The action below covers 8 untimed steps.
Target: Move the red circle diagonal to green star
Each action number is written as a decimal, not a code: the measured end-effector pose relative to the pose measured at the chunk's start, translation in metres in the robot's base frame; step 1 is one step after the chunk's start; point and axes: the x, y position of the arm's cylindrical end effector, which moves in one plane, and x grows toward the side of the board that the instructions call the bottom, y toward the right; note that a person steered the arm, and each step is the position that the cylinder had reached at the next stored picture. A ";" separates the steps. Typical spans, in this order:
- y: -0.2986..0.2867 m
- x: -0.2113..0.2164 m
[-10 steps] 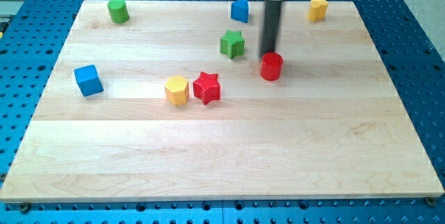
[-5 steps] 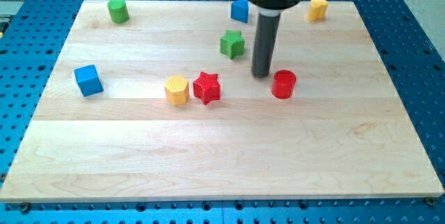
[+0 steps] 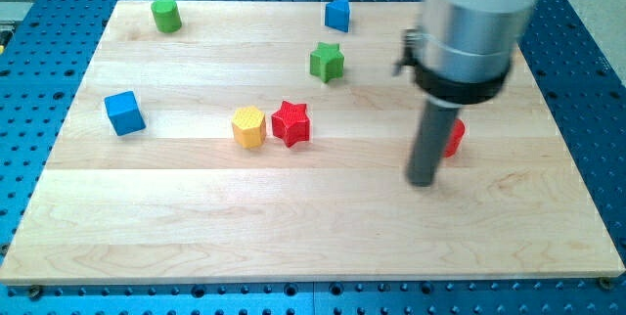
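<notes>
With no jaws to speak of, my tip (image 3: pixel 422 182) sits lower left of the half-hidden red circle (image 3: pixel 454 137); nudge gently, keeping it diagonal to the green star (image 3: pixel 327 62).

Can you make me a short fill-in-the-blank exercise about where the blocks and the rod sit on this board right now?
1. The red circle is mostly hidden behind the dark ____.
2. My tip sits toward the view's ____ of the red star.
3. The block touching or nearly touching the red star's left side is coloured ____.
4. The green star lies toward the view's ____ from the red star.

Missing words: rod; right; yellow; top
</notes>
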 end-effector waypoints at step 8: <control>-0.012 -0.103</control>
